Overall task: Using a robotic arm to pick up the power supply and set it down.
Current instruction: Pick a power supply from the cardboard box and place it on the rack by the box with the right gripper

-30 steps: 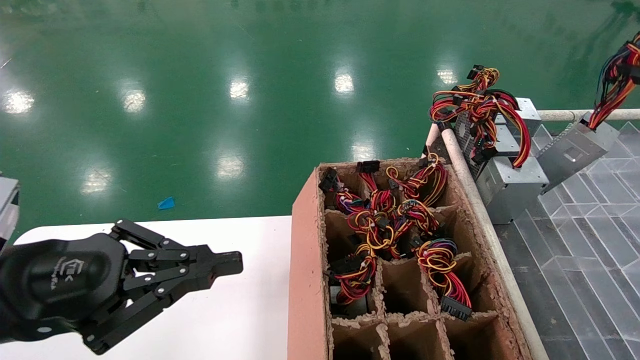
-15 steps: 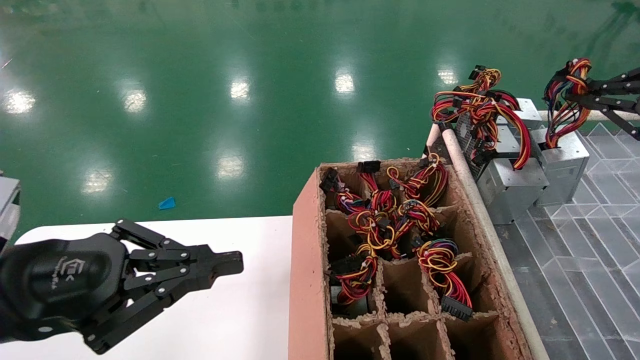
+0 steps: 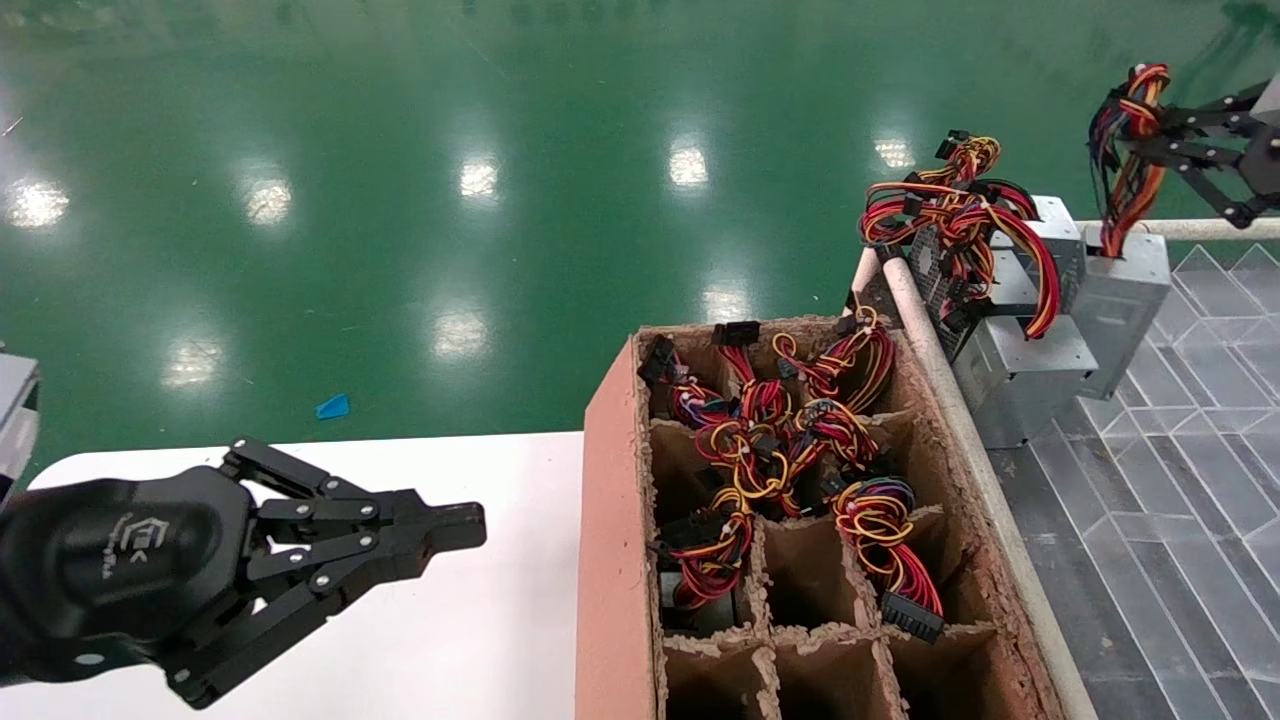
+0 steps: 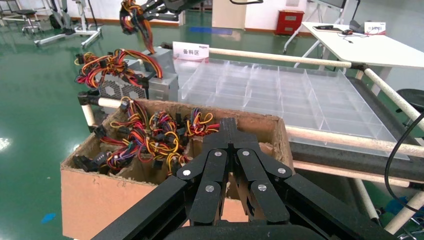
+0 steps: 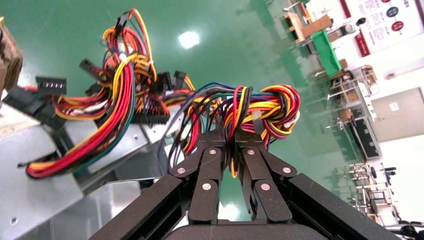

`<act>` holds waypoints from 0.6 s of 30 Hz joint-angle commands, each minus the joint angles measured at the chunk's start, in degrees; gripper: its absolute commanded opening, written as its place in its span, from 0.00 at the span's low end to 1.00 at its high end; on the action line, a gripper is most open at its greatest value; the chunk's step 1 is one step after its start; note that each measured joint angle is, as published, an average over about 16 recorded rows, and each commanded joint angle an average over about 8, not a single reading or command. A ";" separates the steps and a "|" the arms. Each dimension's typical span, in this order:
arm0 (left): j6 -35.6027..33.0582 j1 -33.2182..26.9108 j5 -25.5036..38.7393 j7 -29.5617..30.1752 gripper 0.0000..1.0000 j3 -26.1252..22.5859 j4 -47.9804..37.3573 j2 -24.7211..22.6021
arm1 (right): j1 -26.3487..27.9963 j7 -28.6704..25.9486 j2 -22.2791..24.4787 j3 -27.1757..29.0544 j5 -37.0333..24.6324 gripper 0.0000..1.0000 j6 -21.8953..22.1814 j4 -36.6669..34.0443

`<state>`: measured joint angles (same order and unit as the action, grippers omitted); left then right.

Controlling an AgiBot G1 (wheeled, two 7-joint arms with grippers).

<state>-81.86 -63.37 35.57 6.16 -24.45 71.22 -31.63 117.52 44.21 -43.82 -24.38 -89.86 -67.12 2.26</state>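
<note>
The power supply [image 3: 1120, 300], a grey metal box, stands upright at the far right against another grey box, its lower end at the clear tray; whether it rests there I cannot tell. Its wire bundle [image 3: 1125, 120] of blue, red, orange and yellow runs up into my right gripper [image 3: 1140, 135], which is shut on it. The right wrist view shows the wire bundle [image 5: 260, 107] pinched in the right gripper [image 5: 229, 135]. My left gripper [image 3: 465, 525] is shut and empty over the white table, and appears again as the left gripper [image 4: 228, 125] in its own view.
A second grey power supply [image 3: 1020, 370] with a red-yellow-black tangle sits beside the rail [image 3: 950, 400]. A brown cardboard divider box [image 3: 610, 520] holds several cable bundles. The clear compartment tray [image 3: 1180, 430] fills the right. The white table [image 3: 480, 620] is at lower left.
The power supply has swung left from a tilted hang to upright beside the other grey box. The right gripper came into view and sank slightly. The left arm has not moved.
</note>
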 commanded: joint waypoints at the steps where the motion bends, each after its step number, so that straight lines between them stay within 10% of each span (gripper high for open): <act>1: 0.00 0.00 0.00 0.00 0.00 0.00 0.00 0.00 | -0.19 0.38 -0.37 0.41 0.60 0.00 0.26 -0.42; 18: 0.00 0.00 0.00 0.00 0.00 0.00 0.00 0.00 | -1.50 1.32 -2.61 1.73 2.56 0.00 -1.53 -1.87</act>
<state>-81.86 -63.37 35.57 6.16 -24.45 71.22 -31.63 116.22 45.57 -46.16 -22.68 -87.36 -68.13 0.49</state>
